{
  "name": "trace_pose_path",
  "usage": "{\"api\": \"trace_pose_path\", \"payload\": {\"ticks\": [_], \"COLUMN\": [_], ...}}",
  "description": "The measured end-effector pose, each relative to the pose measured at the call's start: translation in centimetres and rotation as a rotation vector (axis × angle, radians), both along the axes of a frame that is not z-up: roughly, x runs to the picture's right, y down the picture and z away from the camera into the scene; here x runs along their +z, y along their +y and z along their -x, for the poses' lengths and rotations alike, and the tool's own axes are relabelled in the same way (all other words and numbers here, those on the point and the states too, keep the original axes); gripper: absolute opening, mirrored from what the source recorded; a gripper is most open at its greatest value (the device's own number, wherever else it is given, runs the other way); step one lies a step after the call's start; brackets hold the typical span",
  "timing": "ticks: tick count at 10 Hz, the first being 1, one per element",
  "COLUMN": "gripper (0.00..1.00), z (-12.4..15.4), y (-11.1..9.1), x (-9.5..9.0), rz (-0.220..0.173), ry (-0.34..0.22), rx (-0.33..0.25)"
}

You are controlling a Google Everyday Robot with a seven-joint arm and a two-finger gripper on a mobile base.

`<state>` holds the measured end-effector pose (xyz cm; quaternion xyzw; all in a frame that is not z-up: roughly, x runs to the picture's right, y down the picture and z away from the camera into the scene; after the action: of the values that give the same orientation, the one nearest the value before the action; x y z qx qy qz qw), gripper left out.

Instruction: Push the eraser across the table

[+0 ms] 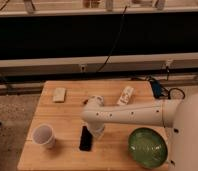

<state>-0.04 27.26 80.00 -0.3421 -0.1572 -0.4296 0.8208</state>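
Note:
The eraser (85,138), a flat black block, lies on the light-wood table (62,116) near its front edge, long side pointing away from me. My white arm reaches in from the right across the table. The gripper (96,132) hangs down from the arm's end, just right of the eraser's far half, close to it or touching it. The reddish-brown item is hidden behind the arm.
A white cup (43,135) stands left of the eraser. A beige-white block (59,94) lies at the back left. A white oblong item (125,95) lies at the back right. A green bowl (148,147) sits at the front right. Cables (159,89) lie off the back right corner.

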Motion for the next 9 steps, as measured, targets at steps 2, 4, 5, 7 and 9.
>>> {"api": "trace_pose_path", "payload": {"ticks": [2, 4, 5, 7, 9], "gripper": [0.0, 0.0, 0.0, 0.0, 0.0], "z": [-0.1, 1.2, 2.2, 2.4, 2.8], "y": [0.0, -0.1, -0.2, -0.1, -0.1], "x": [0.0, 0.1, 0.1, 0.0, 0.0], "rz": [0.001, -0.002, -0.002, 0.0, 0.001], "ry": [0.003, -0.022, -0.037, -0.042, -0.052], "rx": [-0.005, -0.048, -0.064, -0.057, -0.094]}}
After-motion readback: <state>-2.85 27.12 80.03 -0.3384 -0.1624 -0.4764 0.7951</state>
